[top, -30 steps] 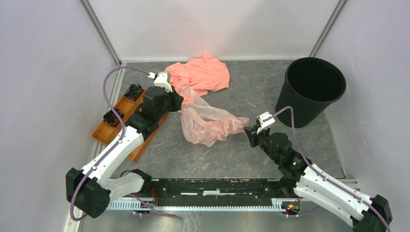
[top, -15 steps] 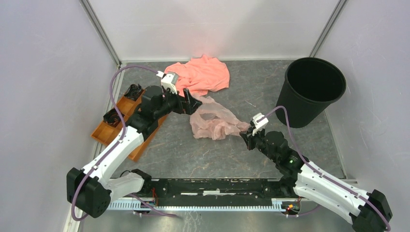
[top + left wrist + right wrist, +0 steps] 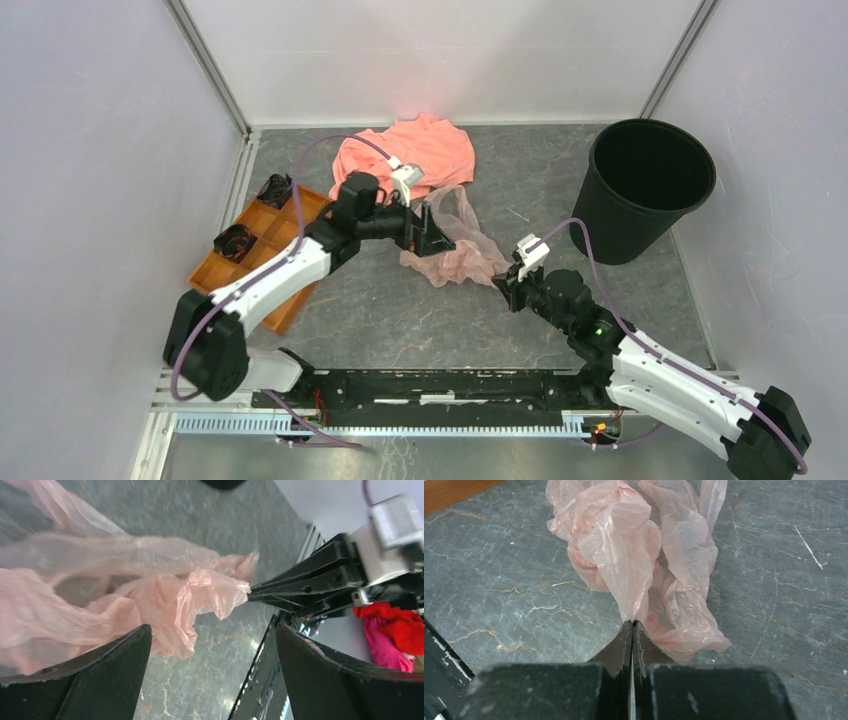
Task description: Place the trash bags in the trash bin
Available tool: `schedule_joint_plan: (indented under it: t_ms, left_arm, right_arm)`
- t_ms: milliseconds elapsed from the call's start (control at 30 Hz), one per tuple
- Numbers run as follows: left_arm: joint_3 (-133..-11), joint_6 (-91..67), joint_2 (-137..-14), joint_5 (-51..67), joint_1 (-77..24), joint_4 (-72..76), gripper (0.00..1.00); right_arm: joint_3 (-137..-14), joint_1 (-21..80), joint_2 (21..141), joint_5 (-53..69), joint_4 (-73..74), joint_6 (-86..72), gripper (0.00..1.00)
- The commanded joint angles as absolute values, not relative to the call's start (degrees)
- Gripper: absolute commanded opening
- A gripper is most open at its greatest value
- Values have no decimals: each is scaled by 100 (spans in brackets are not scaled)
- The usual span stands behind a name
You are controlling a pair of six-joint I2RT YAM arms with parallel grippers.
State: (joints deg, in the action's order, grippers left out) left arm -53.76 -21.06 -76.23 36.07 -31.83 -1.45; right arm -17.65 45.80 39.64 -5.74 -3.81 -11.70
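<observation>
The grey stone-patterned bench (image 3: pixel 400 310) fills most of the top view. The trash bin (image 3: pixel 622 232) stands upright at the upper right, and its dark inside shows nothing of the bag. A salmon cloth (image 3: pixel 425 150) lies bunched at the upper centre, and an orange tray (image 3: pixel 215 270) sits at the left.

The trash bag (image 3: pixel 455 255) lies crumpled on the bench at the centre of the frame, well apart from the bin. So the task looks barely begun: the bag has to be lifted, carried to the upper right and dropped in.

The right hand (image 3: pixel 632 625) is clenched on a pinch of the bag's film. The left hand (image 3: pixel 432 235) is released, its jaws spread wide at the bag's other side and gripping nothing.

No brand, label or writing can be read anywhere.
</observation>
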Motion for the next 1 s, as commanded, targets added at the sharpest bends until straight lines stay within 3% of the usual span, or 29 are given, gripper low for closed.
schedule_joint_plan:
  t_ms: [0, 533, 667, 733, 800, 867, 967]
  left_arm:
    - [-5855, -1919, -8193, 3965, -3322, -798, 95]
    - [-5854, -2379, -8920, 4140, -3322, -616, 61]
    - [-5954, -2264, -8843, 4121, -3322, -736, 35]
    - [-5955, -2131, -8530, 4011, -3314, -700, 18]
    - [-5727, -2034, -7932, 3752, -3313, -367, 7]
    - [-5346, -2032, -7264, 3466, -3313, 196, 2]
    - [-4825, -2053, -6521, 3410, -3324, 902, 2]
  right_arm:
    - [-2057, 4597, 4023, -292, -764, -1119, 0]
    - [-2094, 4597, 4015, -10, -756, -1120, 0]
    - [-2096, 4597, 4028, -16, -739, -1110, 0]
    - [-2092, 4593, 4029, -21, -661, -1098, 1]
    - [-2101, 4594, 3985, -461, -487, -1147, 1]
    - [-2113, 4590, 3921, -1116, -211, -1295, 0]
    - [-2129, 4591, 3868, -1552, -49, -1392, 0]
